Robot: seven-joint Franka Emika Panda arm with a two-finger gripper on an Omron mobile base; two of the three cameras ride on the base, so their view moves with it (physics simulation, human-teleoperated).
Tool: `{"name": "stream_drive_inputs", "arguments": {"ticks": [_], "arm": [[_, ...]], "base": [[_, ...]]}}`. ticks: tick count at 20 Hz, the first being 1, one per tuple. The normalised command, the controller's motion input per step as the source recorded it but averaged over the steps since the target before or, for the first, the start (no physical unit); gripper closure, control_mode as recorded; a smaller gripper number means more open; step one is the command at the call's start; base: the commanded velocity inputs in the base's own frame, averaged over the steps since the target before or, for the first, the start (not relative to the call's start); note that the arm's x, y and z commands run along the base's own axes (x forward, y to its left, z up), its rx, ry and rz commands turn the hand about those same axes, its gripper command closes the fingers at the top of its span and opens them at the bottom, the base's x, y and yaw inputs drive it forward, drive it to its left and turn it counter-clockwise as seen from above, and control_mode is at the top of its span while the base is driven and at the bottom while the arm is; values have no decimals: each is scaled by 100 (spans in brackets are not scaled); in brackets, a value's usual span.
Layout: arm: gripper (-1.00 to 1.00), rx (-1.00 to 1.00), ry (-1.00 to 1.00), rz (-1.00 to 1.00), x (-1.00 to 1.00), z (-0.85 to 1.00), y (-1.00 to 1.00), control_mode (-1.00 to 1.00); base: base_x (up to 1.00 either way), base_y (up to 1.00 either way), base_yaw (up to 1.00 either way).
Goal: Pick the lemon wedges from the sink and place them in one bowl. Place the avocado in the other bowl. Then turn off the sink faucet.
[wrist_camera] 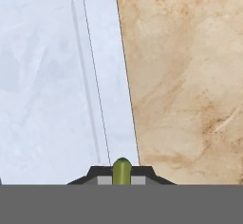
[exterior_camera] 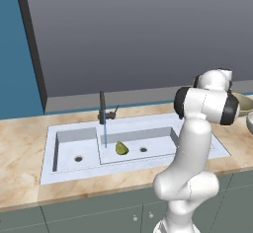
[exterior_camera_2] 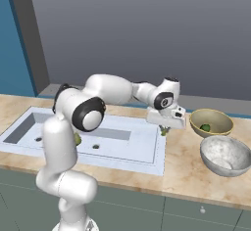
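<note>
Pinching a small yellow-green piece (wrist_camera: pixel 122 171), which I am taking for one of the lemon wedges, the hand (exterior_camera_2: pixel 164 129) is hovering just over the sink's (exterior_camera_2: pixel 147 154) right-hand rim, its fingers closed narrowly on the piece. Beyond that rim, on the surface (wrist_camera: pixel 190 76), two bowls are waiting: the olive bowl (exterior_camera_2: pixel 212 115), farther back from the sink, and the grey bowl (exterior_camera_2: pixel 225 157), nearer the front edge. A green bit (exterior_camera_2: pixel 205 127) is lying in the olive bowl, too small to name. If that is the first lemon wedge, the carry is calling for the olive bowl: keeping the grip firm, clearing its rim, opening low over its middle. Inside the sink's long basin the avocado is waiting, and behind the sink the faucet (exterior_camera: pixel 102 107) is running.
</note>
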Motion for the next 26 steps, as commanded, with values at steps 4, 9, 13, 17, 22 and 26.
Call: {"name": "stream_drive_inputs", "arguments": {"ticks": [4, 9, 13, 17, 22, 26], "arm": [[100, 0, 0, -6, 2, 9, -43, -100], [100, 0, 0, -6, 0, 13, -40, -100], [100, 0, 0, -5, 0, 11, -37, -100], [100, -3, 0, -2, -1, 0, -18, -100], [100, -8, -5, 0, -7, 0, -7, -100], [100, -12, -1, 0, -6, 0, -4, -100]], "base": [[0, 0, 0], [0, 0, 0], [0, 0, 0], [0, 0, 0], [0, 0, 0], [0, 0, 0]]}}
